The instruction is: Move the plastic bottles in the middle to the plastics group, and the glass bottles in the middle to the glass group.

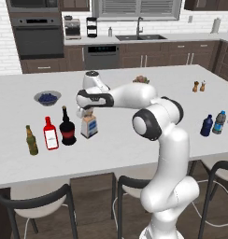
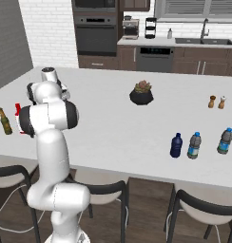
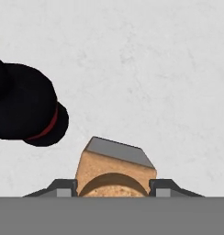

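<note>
On the white kitchen tabletop, the fingers clamp the pale squarish tan-stoppered bottle beside the squat black bottle.

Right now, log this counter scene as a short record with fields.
gripper: gripper closed around the pale squarish bottle with blue label and tan stopper
bottle base: on the white counter, or just above it
beside it: squat black bottle with red label, then red bottle with white label, olive-brown bottle
far end: dark navy bottle next to two blue-capped bottles
</note>
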Robot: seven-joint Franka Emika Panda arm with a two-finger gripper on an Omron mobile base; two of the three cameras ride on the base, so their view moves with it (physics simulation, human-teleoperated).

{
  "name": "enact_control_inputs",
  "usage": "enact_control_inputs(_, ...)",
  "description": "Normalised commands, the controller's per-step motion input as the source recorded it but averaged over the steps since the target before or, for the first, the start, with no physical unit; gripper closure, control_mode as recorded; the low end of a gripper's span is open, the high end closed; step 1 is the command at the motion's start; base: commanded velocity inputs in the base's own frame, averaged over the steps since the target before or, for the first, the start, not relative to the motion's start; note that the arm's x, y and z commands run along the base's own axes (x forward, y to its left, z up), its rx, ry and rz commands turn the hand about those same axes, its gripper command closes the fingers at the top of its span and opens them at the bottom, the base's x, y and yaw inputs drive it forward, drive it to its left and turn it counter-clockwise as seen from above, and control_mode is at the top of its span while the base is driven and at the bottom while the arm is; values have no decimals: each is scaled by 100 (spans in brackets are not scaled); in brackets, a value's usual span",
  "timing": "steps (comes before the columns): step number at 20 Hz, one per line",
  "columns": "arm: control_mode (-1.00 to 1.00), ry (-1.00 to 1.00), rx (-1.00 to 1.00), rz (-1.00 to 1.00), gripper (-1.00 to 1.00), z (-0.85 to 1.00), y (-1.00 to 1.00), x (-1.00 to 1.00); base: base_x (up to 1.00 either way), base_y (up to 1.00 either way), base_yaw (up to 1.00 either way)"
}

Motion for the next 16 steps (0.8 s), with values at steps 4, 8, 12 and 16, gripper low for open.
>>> enact_control_inputs(4,-100,-1,0,0,100,0,4,12,0,0,0)
enact_control_inputs(8,-100,1,0,0,-100,0,4,0,0,0,0)
enact_control_inputs(12,-100,0,0,0,-100,0,0,0,0,0,0)
enact_control_inputs(16,-100,0,0,0,-100,2,0,1,0,0,0)
